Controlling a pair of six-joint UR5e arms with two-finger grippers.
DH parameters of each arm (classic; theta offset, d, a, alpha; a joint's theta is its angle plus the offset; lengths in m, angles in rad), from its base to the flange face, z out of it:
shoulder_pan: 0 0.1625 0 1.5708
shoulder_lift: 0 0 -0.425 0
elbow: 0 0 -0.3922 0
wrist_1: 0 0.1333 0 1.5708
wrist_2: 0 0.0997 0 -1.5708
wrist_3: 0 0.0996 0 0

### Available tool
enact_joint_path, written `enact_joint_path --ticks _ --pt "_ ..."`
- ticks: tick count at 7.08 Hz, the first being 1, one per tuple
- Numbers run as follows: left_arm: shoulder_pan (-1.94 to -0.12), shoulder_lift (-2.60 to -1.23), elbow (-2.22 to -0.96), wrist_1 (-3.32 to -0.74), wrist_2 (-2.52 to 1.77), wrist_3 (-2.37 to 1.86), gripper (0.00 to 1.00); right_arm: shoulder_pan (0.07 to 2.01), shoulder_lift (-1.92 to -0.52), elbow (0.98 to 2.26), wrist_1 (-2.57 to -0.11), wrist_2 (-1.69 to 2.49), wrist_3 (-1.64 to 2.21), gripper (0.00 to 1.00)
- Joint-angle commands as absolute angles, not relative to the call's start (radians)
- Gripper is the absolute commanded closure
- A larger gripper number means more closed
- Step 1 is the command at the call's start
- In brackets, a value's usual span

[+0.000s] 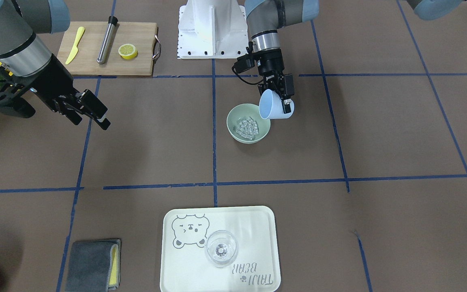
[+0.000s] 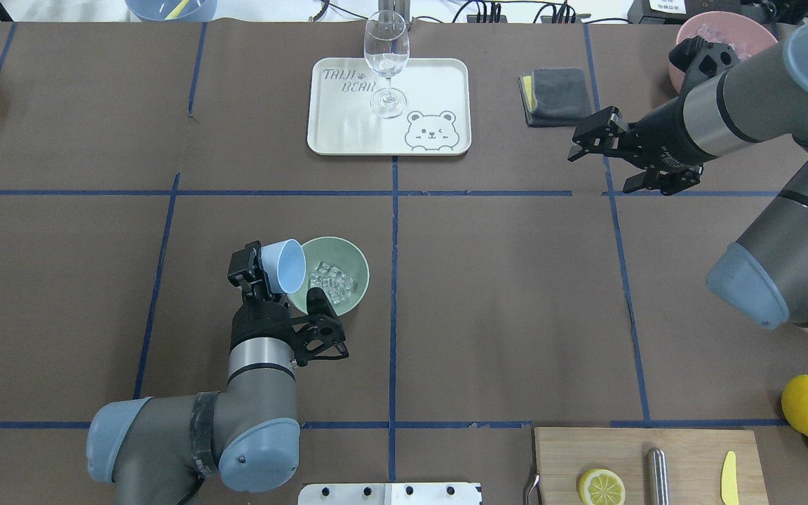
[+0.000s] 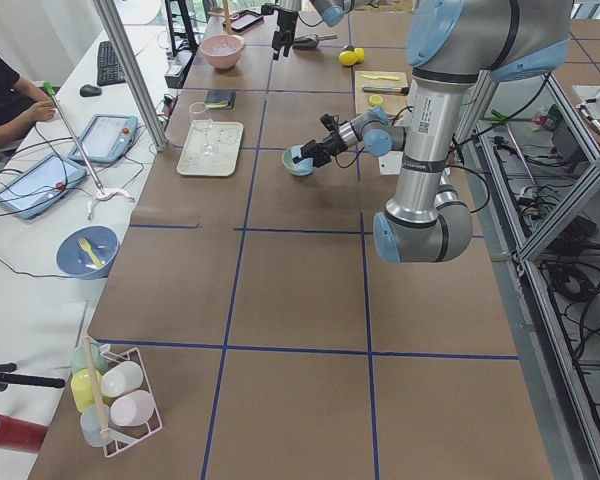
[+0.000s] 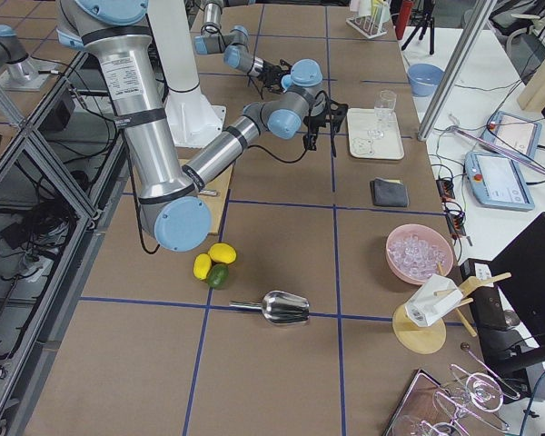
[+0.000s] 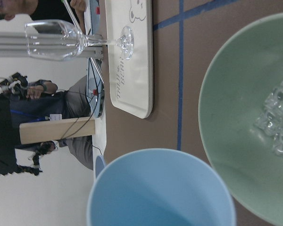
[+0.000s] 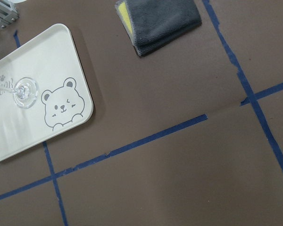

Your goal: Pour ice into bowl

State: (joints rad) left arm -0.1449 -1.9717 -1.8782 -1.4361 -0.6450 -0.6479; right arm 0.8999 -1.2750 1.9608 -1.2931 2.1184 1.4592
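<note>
Centrally on a brown desk (image 1: 399,134) marked with blue tape lines sits a round pale mint-green bowl (image 1: 234,121). A heap of ice (image 1: 249,126), small clear cubes, lies in the bottom of the bowl.

Just beside the bowl, on the robot's left, the left gripper (image 1: 284,103) grips the body of a light blue cup (image 1: 272,106). The cup is tipped onto its side, its open mouth facing the bowl and its lip hanging over the bowl's rim. From the left wrist camera, the inside of the cup shows as plain blue, with the bowl and ice just past its lip.

The right gripper (image 1: 89,121) hangs in the air well apart from the bowl, its two fingers spread wide and holding nothing.

At the desk's edge farthest from the robot lies a pale tray (image 1: 258,227) printed with a bear. A clear wine glass (image 1: 221,248) stands upright on it. A folded grey cloth (image 1: 91,263) with a yellow edge lies near the tray.

Close to the robot's base, a wooden cutting board (image 1: 140,36) carries a lemon half (image 1: 128,51), a yellow knife (image 1: 75,45) and a metal rod (image 1: 107,39). A pink container (image 4: 421,252) of more clear cubes sits at the far corner.
</note>
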Motion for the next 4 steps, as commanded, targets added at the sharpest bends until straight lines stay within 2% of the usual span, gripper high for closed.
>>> enact_joint_path --ticks 1,3,4 --pt "-0.149 -1.874 -1.897 -1.457 -0.649 -1.093 1.0 0.902 -1.275 1.962 -1.293 2.117 1.46 0.0" --pt "-0.15 -1.769 -1.904 -1.659 -0.641 -1.134 1.0 0.904 -1.281 1.979 -1.296 2.117 1.46 0.0" --pt "-0.152 -1.667 -1.893 -1.824 -0.628 -1.144 1.0 0.905 -1.285 1.991 -1.296 2.117 1.46 0.0"
